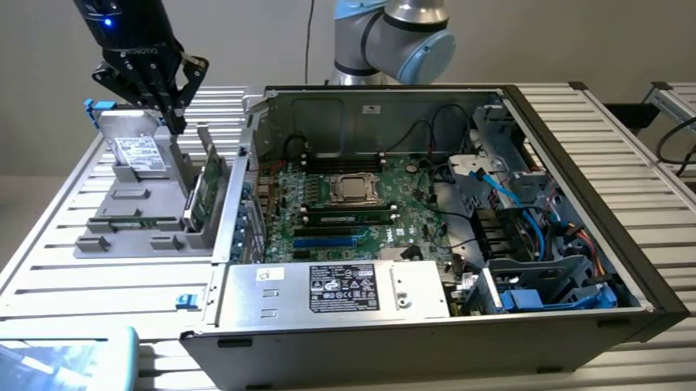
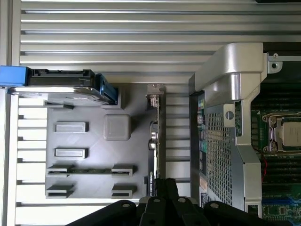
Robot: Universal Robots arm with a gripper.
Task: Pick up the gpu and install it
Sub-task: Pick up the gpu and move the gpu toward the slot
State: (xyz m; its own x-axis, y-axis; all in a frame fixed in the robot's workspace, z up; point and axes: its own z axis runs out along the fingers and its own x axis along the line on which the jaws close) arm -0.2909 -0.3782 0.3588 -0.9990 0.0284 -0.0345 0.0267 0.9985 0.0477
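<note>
**A:** Start with the exterior view. Where are the fingers [image 1: 174, 119]?

**B:** At about 10 o'clock in the scene, hanging from the black wrist over the grey holder [image 1: 139, 221]. They are pressed fully together, with nothing visibly clamped between them.

**A:** And the gpu [image 1: 207, 184]?

**B:** It stands on its long edge in the holder, at roughly 5 o'clock from the fingertips and just beside the outer wall of the computer case [image 1: 609, 269]. The silver drive [image 1: 138, 151] with its white label leans in the same holder, at 7 o'clock from the fingers. The tips sit above the gap between drive and card.

**A:** The case itself?

**B:** It lies open on the slatted desk [image 1: 77, 269], from the centre out to 3 o'clock. The motherboard [image 1: 326, 205] faces up, with the CPU socket [image 1: 354, 188] near its middle and the power supply [image 1: 337, 289] at 6 o'clock.

**A:** Now the wrist view.

**B:** It looks straight down. The gpu [image 2: 154, 141] appears edge-on as a thin line, between the holder's flat floor [image 2: 94, 155] and the case frame [image 2: 230, 66]. The closed fingers [image 2: 165, 186] are over one end of that edge. I cannot tell whether they touch it. The drive [image 2: 56, 88] sits at the holder's far corner from them. The motherboard [image 2: 277, 188] and socket [image 2: 287, 134] show beyond the frame, and the desk [image 2: 117, 37] slats lie beyond the holder.
</note>
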